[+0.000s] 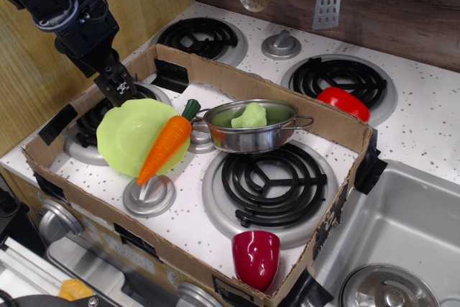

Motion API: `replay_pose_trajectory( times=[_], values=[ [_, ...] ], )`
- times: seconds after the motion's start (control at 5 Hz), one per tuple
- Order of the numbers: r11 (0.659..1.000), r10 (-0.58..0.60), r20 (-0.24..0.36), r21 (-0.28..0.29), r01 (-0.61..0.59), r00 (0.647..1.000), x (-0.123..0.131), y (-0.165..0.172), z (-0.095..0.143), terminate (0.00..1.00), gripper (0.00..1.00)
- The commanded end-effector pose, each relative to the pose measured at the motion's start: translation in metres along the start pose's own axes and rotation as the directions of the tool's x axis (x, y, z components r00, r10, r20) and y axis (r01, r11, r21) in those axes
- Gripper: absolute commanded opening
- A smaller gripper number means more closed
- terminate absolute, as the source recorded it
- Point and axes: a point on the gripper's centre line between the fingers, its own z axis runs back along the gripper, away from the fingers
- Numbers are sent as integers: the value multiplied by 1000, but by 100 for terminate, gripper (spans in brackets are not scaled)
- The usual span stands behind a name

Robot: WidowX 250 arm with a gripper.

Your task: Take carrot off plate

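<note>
The orange carrot [165, 145] with its dark green stem lies slanted across the right side of the lime-green plate [126, 134]. Its tip hangs over the plate's front rim and its stem points toward the pot. The plate rests on the left front burner inside a cardboard surround. My gripper [119, 91] hangs just above the plate's back left rim, apart from the carrot and holding nothing. Its dark fingers overlap from this angle, so their gap does not show.
A silver pot [251, 129] holding a green lump stands right next to the carrot's stem. A red cup [256, 257] sits at the front. A red pepper [343, 102] lies on the back right burner. Cardboard walls [215, 77] ring the stove, with a sink [402, 242] at right.
</note>
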Motion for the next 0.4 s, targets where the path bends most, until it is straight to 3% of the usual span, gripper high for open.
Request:
replay_pose_trajectory(
  times=[0.0,0.2],
  values=[
    [1000,0,0,0,0,1000,0,0,0,0,100],
    [992,-67,-27,101,70,997,19,10,22,0,100]
  ],
)
